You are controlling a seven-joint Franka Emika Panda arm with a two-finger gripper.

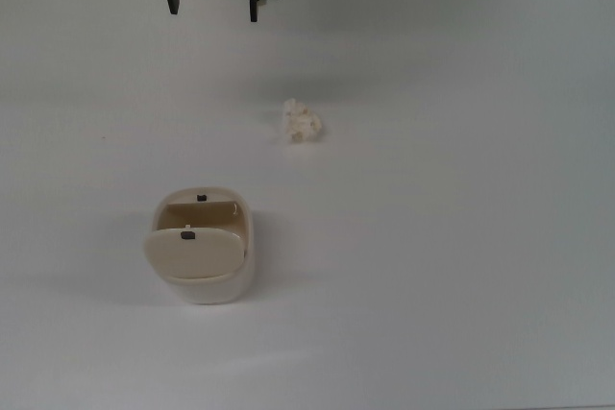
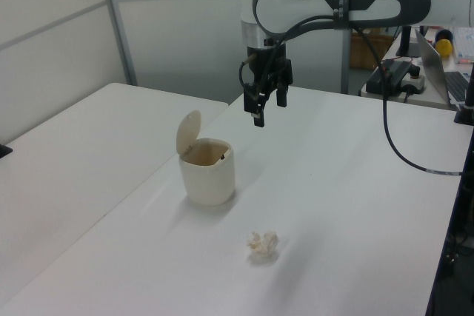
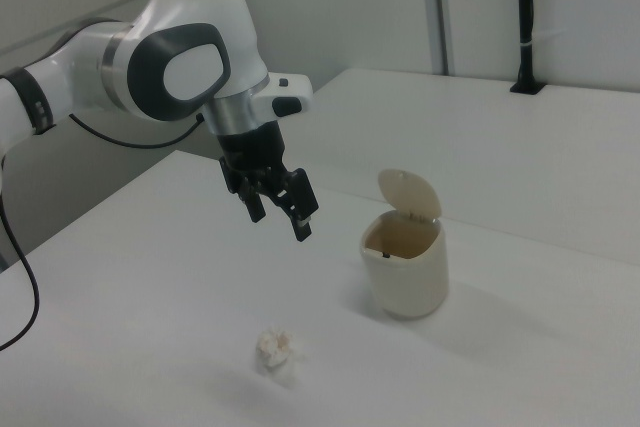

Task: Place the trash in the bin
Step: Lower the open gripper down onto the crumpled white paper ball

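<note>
- Counting from my station: 1 trash wad [image 1: 302, 122] on the white table [image 1: 461, 237], 1 bin [image 1: 203, 249] with lid raised, well apart.
- I see 1 gripper [image 1: 212, 5] hovering empty, fingers apart, nothing between it and the wad.

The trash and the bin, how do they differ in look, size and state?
The trash is a small, lumpy, crumpled wad; the bin is far bigger, smooth and rounded. The trash lies loose on the table, while the bin stands upright with its flap lid raised. Both are cream-coloured and sit apart.
</note>
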